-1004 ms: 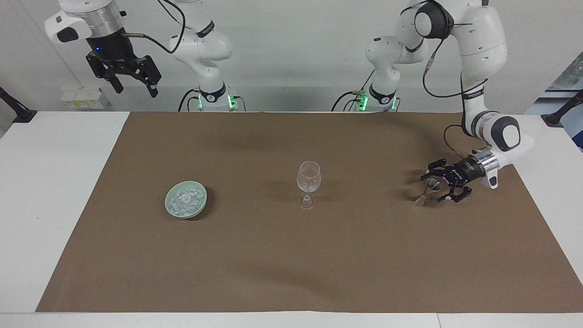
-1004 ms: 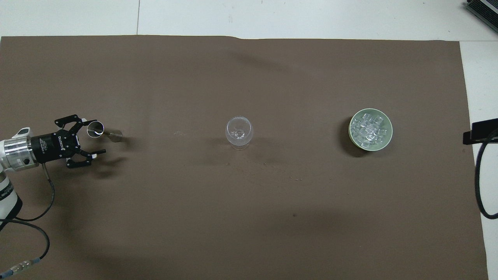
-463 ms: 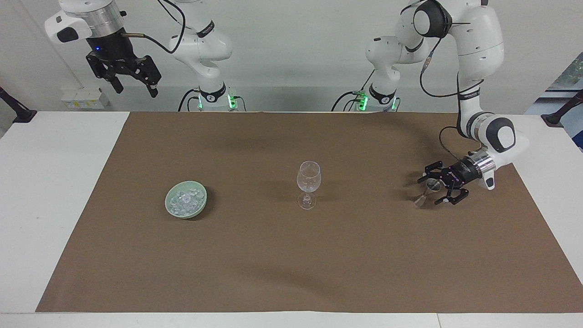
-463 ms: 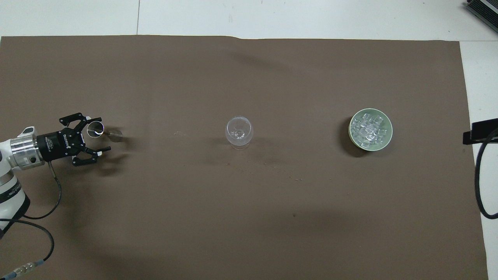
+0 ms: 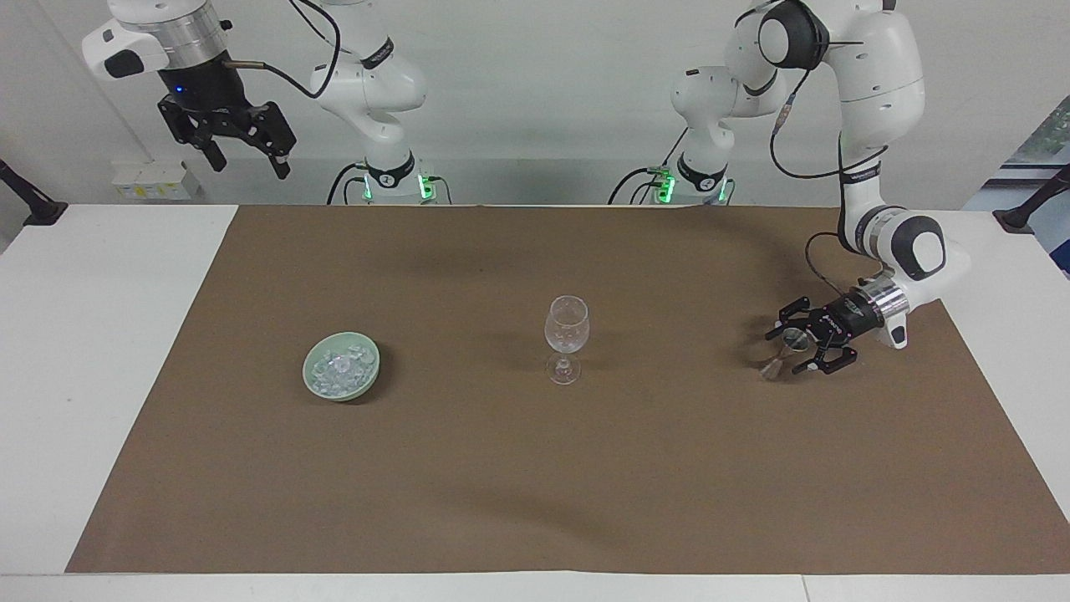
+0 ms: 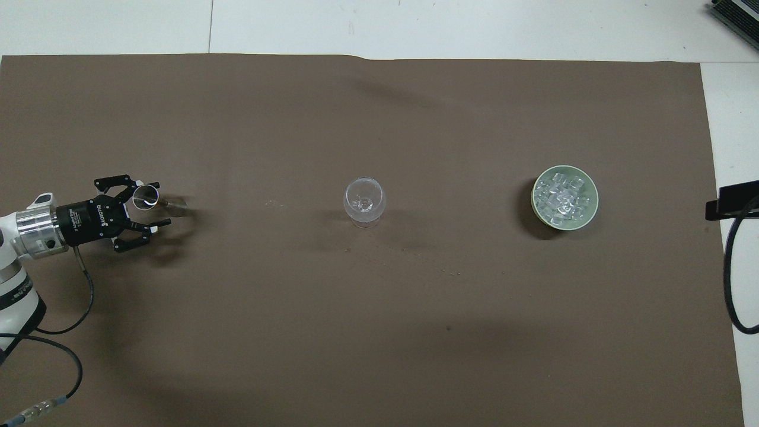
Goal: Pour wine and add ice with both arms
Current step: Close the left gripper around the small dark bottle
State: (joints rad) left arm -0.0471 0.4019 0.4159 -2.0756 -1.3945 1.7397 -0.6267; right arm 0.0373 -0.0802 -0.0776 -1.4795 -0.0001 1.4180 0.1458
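Observation:
A clear stemmed glass stands upright mid-mat, also in the overhead view. A pale green bowl toward the right arm's end holds the ice, small clear chunks; the overhead view shows the bowl and ice too. A small metal measuring cup stands toward the left arm's end. My left gripper is low, lying sideways, open, with one finger on each side of the cup. My right gripper waits open, high above the table's edge.
A brown mat covers most of the white table. A black bracket and cable show at the overhead view's edge at the right arm's end. No bottle is in view.
My left gripper has slid forward around the measuring cup and its fingers have narrowed a little. The right arm, glass and bowl have not moved.

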